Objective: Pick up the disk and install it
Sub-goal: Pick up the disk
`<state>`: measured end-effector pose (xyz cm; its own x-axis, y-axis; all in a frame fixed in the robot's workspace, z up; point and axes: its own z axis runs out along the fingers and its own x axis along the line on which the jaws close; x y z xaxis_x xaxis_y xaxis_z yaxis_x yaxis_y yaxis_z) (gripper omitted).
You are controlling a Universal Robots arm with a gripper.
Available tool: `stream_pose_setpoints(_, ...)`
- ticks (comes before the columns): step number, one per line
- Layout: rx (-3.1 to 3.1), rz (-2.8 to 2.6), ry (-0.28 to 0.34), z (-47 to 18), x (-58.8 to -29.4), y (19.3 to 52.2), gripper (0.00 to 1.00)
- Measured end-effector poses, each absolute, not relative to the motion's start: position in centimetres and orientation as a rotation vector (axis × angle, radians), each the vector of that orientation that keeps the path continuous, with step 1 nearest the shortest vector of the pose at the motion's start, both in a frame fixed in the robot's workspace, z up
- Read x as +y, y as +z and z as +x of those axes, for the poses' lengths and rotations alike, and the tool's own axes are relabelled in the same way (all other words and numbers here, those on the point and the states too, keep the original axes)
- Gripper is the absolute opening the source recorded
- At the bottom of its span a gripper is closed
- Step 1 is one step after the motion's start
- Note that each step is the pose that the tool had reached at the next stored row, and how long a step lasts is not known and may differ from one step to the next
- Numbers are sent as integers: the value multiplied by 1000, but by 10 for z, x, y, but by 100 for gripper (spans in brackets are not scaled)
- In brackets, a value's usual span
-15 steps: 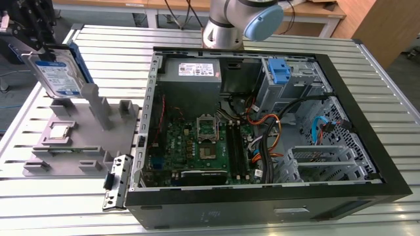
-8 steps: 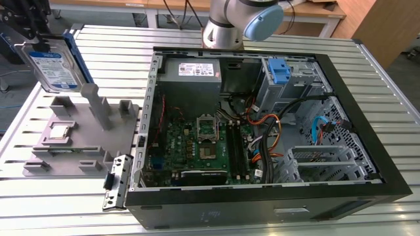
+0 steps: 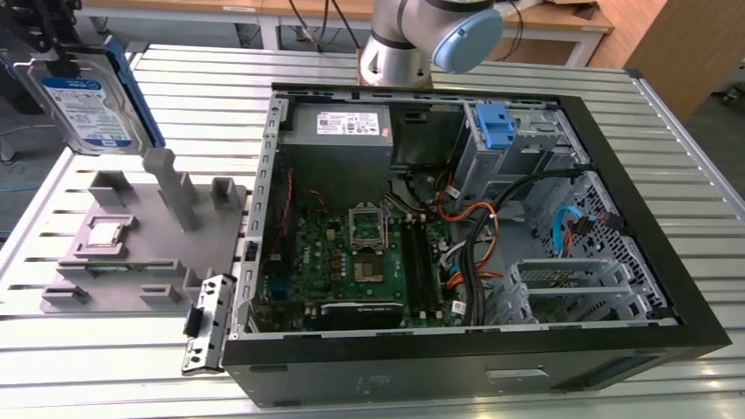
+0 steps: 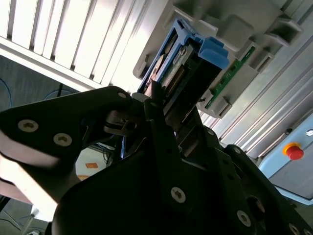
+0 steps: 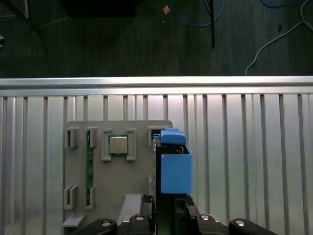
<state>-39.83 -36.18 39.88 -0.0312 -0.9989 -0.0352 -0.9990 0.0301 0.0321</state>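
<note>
1. Claw (image 4: 157, 100): pressed onto one end of the disk (image 4: 188, 61), dark fingers (image 4: 161, 127) on either flat face. In the first wrist view the claw (image 5: 171, 210) straddles the disk's narrow edge.
2. Disk (image 3: 87, 105): at the exterior view's far left, standing on edge with its white-and-blue label facing the camera. A blue rail runs down the side nearer the case. The claw (image 3: 52, 48) grips it from above.
3. Disk sits over the far end of the grey fixture (image 3: 128, 236). Cannot tell whether its lower edge clears the fixture's slots.
4. First wrist view, looking down: blue carrier of the disk (image 5: 175, 166) lies along one edge of the fixture (image 5: 98, 196). A processor chip (image 5: 118, 145) and a green memory stick (image 5: 89, 161) are seated in the fixture beside it.
5. Fixture rests on the slatted metal tabletop (image 3: 209, 65), just beside the open computer case (image 3: 466, 349).
6. Inside the case: a blue bracket (image 3: 495, 127) in the far drive bay and a power supply (image 3: 338, 127) at the far corner, well apart from the disk.
7. Arm (image 3: 431, 35) stands behind the case.
</note>
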Motion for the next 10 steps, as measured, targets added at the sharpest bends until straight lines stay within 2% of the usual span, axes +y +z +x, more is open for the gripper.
stream_pose_setpoints(10, 2252, -2184, 75, -398, -362, 418, 35)
